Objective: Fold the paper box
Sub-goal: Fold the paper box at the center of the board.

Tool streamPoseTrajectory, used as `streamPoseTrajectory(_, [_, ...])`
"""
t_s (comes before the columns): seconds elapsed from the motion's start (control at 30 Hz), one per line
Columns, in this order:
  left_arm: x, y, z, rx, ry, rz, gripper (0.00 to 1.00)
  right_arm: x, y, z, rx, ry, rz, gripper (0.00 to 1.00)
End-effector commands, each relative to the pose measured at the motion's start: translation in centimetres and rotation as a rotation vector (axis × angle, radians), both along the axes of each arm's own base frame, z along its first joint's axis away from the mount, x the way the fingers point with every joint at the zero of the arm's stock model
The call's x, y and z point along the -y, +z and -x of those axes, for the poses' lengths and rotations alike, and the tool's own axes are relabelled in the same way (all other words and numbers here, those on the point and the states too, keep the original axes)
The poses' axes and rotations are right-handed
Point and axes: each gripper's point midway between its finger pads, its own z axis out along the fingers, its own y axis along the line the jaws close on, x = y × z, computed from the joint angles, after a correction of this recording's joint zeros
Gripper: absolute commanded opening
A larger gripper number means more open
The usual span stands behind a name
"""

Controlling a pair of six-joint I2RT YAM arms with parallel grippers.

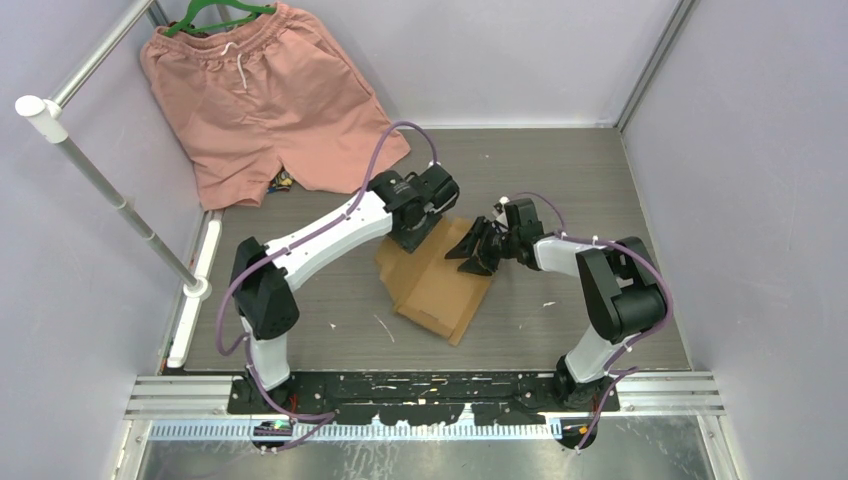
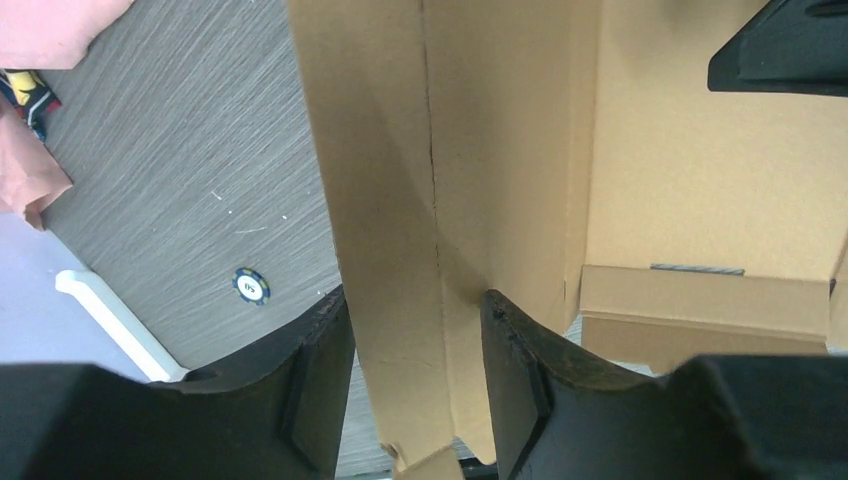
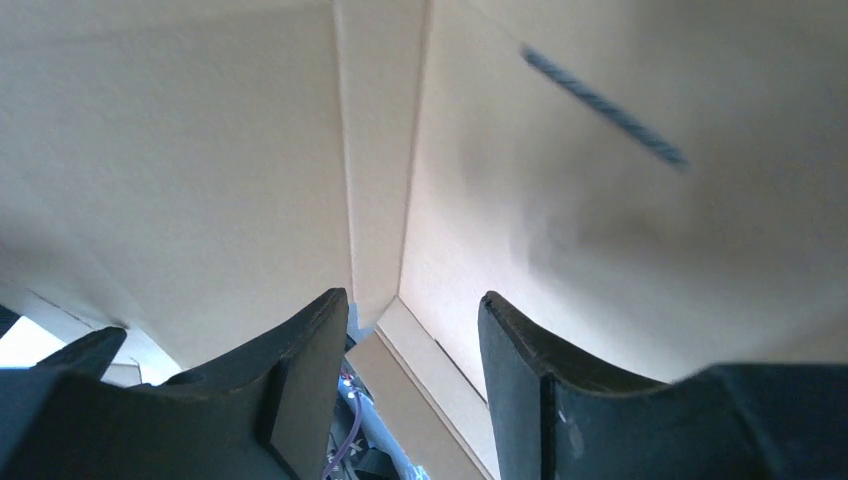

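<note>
Grey wood-grain table (image 1: 560,170), pale walls around it. Just beyond your arm bases the paper box (image 1: 440,290) lies mid-table, partly folded, one flap upright. Your left gripper (image 2: 415,300): fingers parted, straddling that flap, not clamped. Your right gripper (image 1: 472,252): fingers spread over the middle of the box, grasping nothing. Back left: poker chip (image 2: 251,286), then pink shorts (image 1: 265,100).

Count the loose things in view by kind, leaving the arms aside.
Paper box: 1
Pink shorts: 1
Green hanger: 1
Poker chip: 1
Small multicoloured item by the shorts, unclear: 1
Total: 5
</note>
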Motion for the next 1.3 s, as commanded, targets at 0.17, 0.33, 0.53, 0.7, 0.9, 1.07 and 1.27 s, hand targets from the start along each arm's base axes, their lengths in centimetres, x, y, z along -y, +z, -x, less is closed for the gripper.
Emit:
streamPoseTrajectory(0.17, [0.2,1.4,-0.4,0.04,0.015,0.142,0.51,-0.7,3.6,-2.2,0.107,0.026,0.013,0.53])
streamPoseTrajectory(0.33, [0.4,0.5,-0.2,-0.001,0.014,0.189,0.5,-1.4,2.8,-2.0,0.103,0.036,0.039,0.44])
streamPoseTrajectory(0.53, [0.9,-0.3,-0.3,-0.05,0.019,0.285,0.48,-1.1,0.5,-0.1,0.066,0.032,0.058,0.24])
streamPoseTrajectory(0.7, [0.6,-0.6,-0.5,-0.083,0.033,0.354,0.4,-0.3,-0.7,1.4,0.049,0.036,0.094,0.19])
streamPoseTrajectory(0.9, [-0.4,-0.4,-1.0,-0.076,0.058,0.376,0.37,0.9,-0.5,2.6,0.053,0.045,0.163,0.29])
streamPoseTrajectory(1.07, [-1.3,-0.9,-1.5,-0.076,0.08,0.369,0.37,2.5,-0.2,3.4,0.06,0.038,0.252,0.3])
streamPoseTrajectory(1.27, [-2.6,-2.9,-2.3,-0.09,0.136,0.356,0.37,4.3,-2.5,4.8,0.015,-0.013,0.328,0.25])
